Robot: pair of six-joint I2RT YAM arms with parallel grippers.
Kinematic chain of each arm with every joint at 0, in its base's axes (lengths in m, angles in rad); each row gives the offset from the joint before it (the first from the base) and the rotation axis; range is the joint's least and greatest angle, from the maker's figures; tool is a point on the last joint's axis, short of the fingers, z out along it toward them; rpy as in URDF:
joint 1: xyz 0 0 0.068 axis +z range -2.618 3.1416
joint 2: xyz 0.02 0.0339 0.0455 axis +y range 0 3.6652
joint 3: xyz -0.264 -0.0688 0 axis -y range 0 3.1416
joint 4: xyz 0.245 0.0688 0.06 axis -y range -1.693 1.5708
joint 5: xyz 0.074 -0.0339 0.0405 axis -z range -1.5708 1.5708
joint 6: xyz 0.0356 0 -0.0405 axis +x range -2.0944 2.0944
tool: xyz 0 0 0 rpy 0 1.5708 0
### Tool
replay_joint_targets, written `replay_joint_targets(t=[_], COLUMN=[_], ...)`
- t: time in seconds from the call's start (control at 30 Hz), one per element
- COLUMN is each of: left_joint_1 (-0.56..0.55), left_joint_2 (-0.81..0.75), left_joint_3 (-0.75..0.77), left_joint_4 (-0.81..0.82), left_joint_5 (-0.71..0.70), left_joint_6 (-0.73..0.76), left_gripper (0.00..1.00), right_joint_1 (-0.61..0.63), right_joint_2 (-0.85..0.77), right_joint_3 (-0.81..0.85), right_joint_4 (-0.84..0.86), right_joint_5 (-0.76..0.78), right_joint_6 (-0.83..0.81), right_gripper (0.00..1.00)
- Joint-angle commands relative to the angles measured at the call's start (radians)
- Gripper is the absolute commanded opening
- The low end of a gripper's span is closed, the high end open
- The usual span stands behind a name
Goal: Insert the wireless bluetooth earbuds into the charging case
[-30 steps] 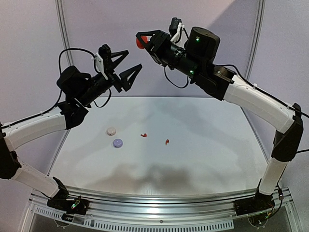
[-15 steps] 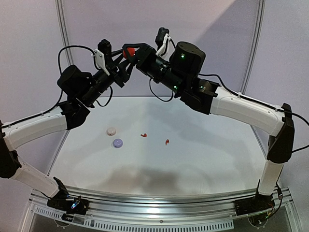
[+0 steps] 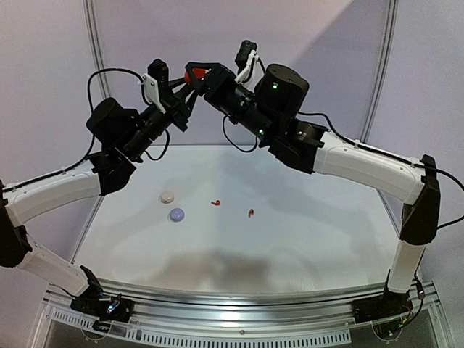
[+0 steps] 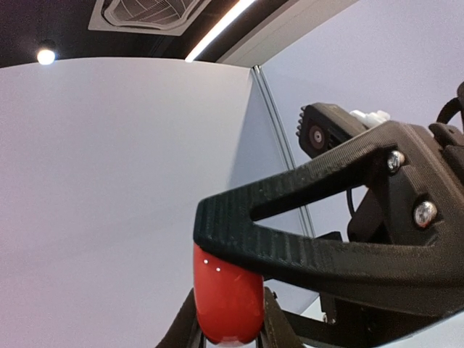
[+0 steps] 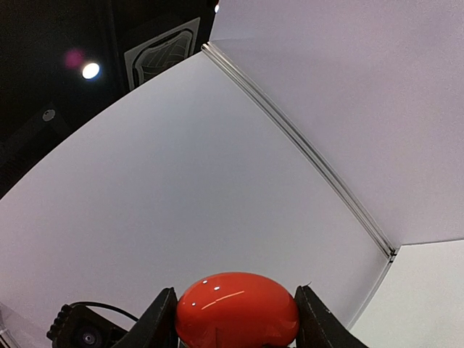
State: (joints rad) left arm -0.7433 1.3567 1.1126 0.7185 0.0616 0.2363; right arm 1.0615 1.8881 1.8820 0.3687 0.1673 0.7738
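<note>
— What's furthest left?

— The left gripper, raised high above the table. It is clenched on one end of the red charging case; in its wrist view the glossy shell sits squeezed between its tips.

— And the other side of the case?

— The right gripper grasps it too. Its own camera shows the case pinched between both fingers, and from the left wrist one ribbed black finger lies across the case's upper end.

— So the case is in the air?

— Yes, held by both grippers above the table's far edge, left of the middle. Whether its lid is open, I cannot tell.

— Where are the earbuds?

— Down on the table. First, toward the left edge, a whitish round case, with a lilac round case just beside it on the near side. Then a red earbud around the middle, and a second red earbud near it on the right, the two apart.
</note>
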Motion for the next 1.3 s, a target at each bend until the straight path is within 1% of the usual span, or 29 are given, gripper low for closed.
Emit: replay_joint_targets(t=[0.0,0.03,0.07,0.1,0.23,0.27,0.3,0.43,0.47,0.53,0.7,0.77,0.83,0.9,0.93,0.97,1.03,1.13,1.2,1.27], left_joint_1=[-0.005,-0.005,-0.005,-0.005,0.004,0.006,0.009,0.030,0.039,0.060,0.139,0.159,0.168,0.169,0.169,0.169,0.170,0.170,0.170,0.170], left_joint_2=[-0.033,-0.039,-0.043,-0.050,-0.072,-0.079,-0.086,-0.122,-0.132,-0.155,-0.208,-0.223,-0.234,-0.242,-0.245,-0.247,-0.258,-0.271,-0.278,-0.286], left_joint_3=[-0.021,-0.026,-0.032,-0.037,-0.067,-0.074,-0.081,-0.102,-0.107,-0.115,-0.136,-0.135,-0.128,-0.118,-0.114,-0.111,-0.112,-0.117,-0.118,-0.120], left_joint_4=[0.034,0.034,0.029,0.023,-0.010,-0.018,-0.030,-0.107,-0.140,-0.217,-0.467,-0.557,-0.646,-0.711,-0.768,-0.799,-0.838,-0.877,-0.902,-0.926], left_joint_5=[-0.018,-0.012,-0.002,0.005,0.022,0.027,0.034,0.070,0.084,0.154,0.505,0.634,0.754,0.836,0.871,0.898,0.937,0.950,0.951,0.951], left_joint_6=[0.026,0.030,0.034,0.038,0.028,0.021,0.016,-0.026,-0.045,-0.083,-0.137,-0.119,-0.074,-0.047,-0.034,-0.030,-0.035,-0.047,-0.047,-0.037], left_gripper=[0.00,0.00,0.00,0.00,0.00,0.00,0.00,0.00,0.00,0.00,0.00,0.00,0.00,0.00,0.00,0.00,0.00,0.00,0.00,0.00], right_joint_1=[0.003,0.005,0.004,0.003,0.000,0.000,0.000,-0.007,-0.007,-0.008,-0.015,-0.015,-0.016,-0.017,-0.017,-0.016,-0.017,-0.016,-0.013,0.001], right_joint_2=[0.025,0.025,0.024,0.022,0.003,-0.005,-0.018,-0.077,-0.096,-0.148,-0.301,-0.352,-0.389,-0.407,-0.403,-0.386,-0.350,-0.300,-0.268,-0.243], right_joint_3=[-0.032,-0.037,-0.039,-0.039,-0.036,-0.039,-0.044,-0.076,-0.086,-0.110,-0.179,-0.209,-0.245,-0.236,-0.216,-0.190,-0.136,-0.101,-0.098,-0.086], right_joint_4=[0.001,0.005,0.007,0.008,0.006,0.005,0.006,0.003,-0.011,-0.067,-0.320,-0.429,-0.487,-0.563,-0.609,-0.662,-0.746,-0.795,-0.796,-0.811], right_joint_5=[0.020,0.018,0.015,0.009,-0.023,-0.030,-0.040,-0.106,-0.122,-0.154,-0.280,-0.316,-0.350,-0.396,-0.414,-0.430,-0.459,-0.521,-0.539,-0.533], right_joint_6=[0.002,0.001,-0.003,-0.007,-0.082,-0.099,-0.121,-0.197,-0.238,-0.310,-0.541,-0.611,-0.663,-0.687,-0.695,-0.700,-0.715,-0.731,-0.740,-0.758], right_gripper=[0.26,0.30,0.37,0.49,0.78,0.90,0.98,0.99,0.99,0.99,0.99,0.99,0.99,0.99,0.99,0.99,0.93,0.85,0.84,0.86])
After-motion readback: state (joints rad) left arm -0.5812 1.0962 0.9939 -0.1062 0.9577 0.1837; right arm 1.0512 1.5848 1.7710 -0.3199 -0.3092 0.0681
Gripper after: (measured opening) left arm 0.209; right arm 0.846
